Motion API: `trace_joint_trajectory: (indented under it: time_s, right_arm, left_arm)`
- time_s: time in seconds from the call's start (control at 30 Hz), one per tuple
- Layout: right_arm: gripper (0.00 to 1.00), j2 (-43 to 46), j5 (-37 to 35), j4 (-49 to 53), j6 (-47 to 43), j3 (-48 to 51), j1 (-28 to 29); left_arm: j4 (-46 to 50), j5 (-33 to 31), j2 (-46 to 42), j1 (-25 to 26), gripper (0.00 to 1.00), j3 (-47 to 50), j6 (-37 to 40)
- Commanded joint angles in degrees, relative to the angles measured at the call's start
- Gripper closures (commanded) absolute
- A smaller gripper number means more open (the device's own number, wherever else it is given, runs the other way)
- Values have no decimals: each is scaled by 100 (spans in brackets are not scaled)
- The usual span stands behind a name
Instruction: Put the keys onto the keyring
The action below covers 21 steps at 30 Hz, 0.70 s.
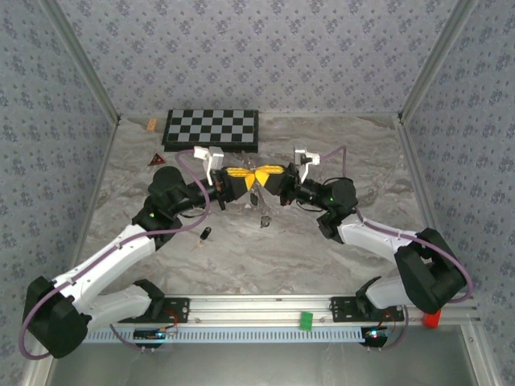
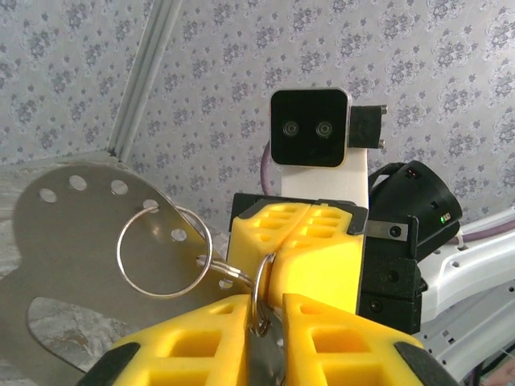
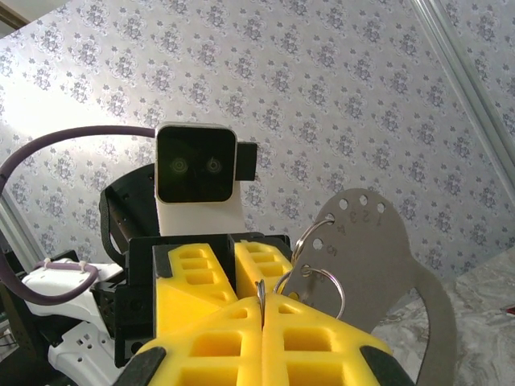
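Note:
My two grippers meet tip to tip above the middle of the marble. The right gripper (image 3: 261, 310) is shut on the edge of a thin silvery keyring (image 3: 260, 291). That keyring (image 2: 264, 285) runs from the right fingers (image 2: 322, 249) into the narrow gap of my left gripper (image 2: 265, 338), which is part open around a flat silvery piece (image 2: 265, 358). Linked rings (image 2: 159, 249) carry a grey metal plate (image 2: 72, 241) with holes, which hangs beside the fingers. One black-headed key (image 1: 207, 234) lies on the marble near the left arm. A small dark thing (image 1: 263, 219) lies under the grippers; I cannot tell what it is.
A checkerboard (image 1: 212, 129) lies at the back, with a red triangle (image 1: 154, 160) and a small wooden bit (image 1: 151, 125) to its left. A green block (image 1: 306, 320) and a red one (image 1: 432, 320) sit at the front rail. Patterned walls close in three sides.

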<state>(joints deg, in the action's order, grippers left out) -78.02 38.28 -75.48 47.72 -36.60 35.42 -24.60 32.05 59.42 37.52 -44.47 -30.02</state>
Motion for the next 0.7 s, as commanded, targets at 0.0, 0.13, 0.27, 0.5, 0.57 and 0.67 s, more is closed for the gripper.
trace_joint_trajectory:
  time_s: [0.0, 0.13, 0.27, 0.5, 0.57, 0.67]
  right_arm:
    - [100, -29, -23, -248, 92, 76, 34]
    - [100, -38, -14, -239, 97, 89, 32]
    - [100, -38, -14, -252, 115, 104, 38]
    - [96, 44, -16, 7, 37, 191, -55]
    - [87, 212, -38, 333, -105, 276, -150]
    - [66, 638, -212, 1117, -543, 431, -273]
  left_arm:
    - [-188, -56, -184, 11, 80, -185, 93]
    - [-172, -49, -166, 17, 81, -186, 84]
    - [-162, 37, -116, 26, 96, -224, 67]
    - [577, 3, -123, 16, 100, -456, 300]
    - [1265, -193, -131, 13, 100, -732, 508]
    - [2038, -316, -102, -9, 100, -1035, 637]
